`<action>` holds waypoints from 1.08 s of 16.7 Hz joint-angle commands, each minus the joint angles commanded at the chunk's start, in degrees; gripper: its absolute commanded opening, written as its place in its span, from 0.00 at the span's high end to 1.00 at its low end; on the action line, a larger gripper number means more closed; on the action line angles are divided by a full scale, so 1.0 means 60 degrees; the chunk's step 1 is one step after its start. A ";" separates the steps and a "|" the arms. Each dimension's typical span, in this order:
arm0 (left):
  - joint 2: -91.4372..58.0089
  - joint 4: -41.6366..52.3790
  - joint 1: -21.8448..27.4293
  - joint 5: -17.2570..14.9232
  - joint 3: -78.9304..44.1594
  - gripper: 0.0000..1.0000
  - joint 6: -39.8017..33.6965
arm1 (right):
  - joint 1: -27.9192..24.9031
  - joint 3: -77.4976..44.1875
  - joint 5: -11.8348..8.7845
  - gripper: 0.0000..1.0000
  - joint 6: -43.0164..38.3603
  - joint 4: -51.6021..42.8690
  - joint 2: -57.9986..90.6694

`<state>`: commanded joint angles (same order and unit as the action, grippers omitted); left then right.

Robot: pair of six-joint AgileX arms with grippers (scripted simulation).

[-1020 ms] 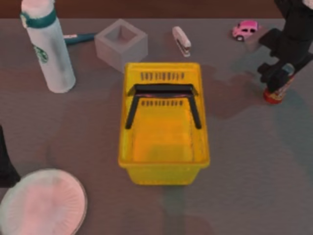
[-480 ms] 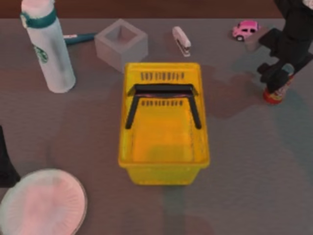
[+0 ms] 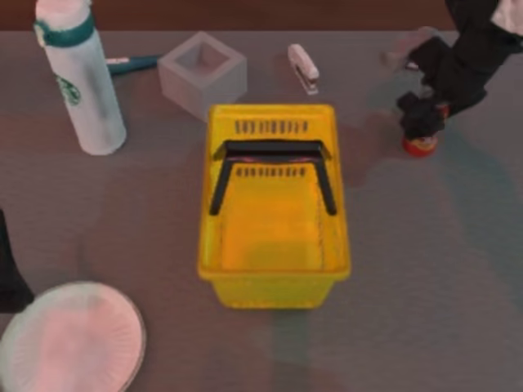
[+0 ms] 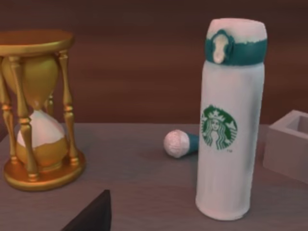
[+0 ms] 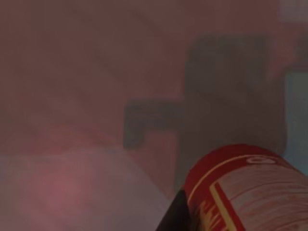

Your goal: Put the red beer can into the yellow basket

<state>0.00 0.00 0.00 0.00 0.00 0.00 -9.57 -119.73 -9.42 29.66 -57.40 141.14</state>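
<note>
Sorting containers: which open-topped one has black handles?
The yellow basket; its black handles fold across it, while the grey square box has none.

Soft, even light fell on the grey-brown table (image 3: pixel 425 269), dim rather than bright, with no glare. Faint, blotchy shadows spread across the table, the darkest beside the large rectangular yellow plastic basket (image 3: pixel 274 282) and beneath the black right arm. That arm and its claw (image 3: pixel 421 122) were smeared by motion blur in the top view. In the left wrist view the tall white bottle with a green logo (image 4: pixel 230 130) stood fairly crisp before a dark wall. The right wrist view was hazy: the small red metal can (image 5: pixel 245 192) loomed close, the background washed out and unfocused.
</note>
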 joint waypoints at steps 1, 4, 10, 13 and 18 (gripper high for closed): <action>0.0000 0.0000 0.0000 0.0000 0.0000 0.00 0.0000 | -0.0069 0.0281 -0.0413 1.00 -0.0229 0.0703 -0.0095; 0.0000 0.0000 0.0000 0.0000 0.0000 0.00 0.0000 | -0.0302 0.1251 -0.1817 1.00 -0.1011 0.3192 -0.0512; 0.0000 0.0000 0.0000 0.0000 0.0000 0.00 0.0000 | -0.0829 0.3564 -0.4986 1.00 -0.2773 0.9396 -0.1753; 0.0000 0.0000 0.0000 0.0000 0.0000 0.00 0.0000 | -0.1079 0.4799 -0.6507 1.00 -0.3654 1.2428 -0.2407; 0.0000 0.0000 0.0000 0.0000 0.0000 0.00 0.0000 | -0.1399 0.6565 -0.8475 1.00 -0.4854 1.5926 -0.3349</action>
<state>0.00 0.00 0.00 0.00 0.00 0.00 -17.96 -80.35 -60.27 0.54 38.15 121.04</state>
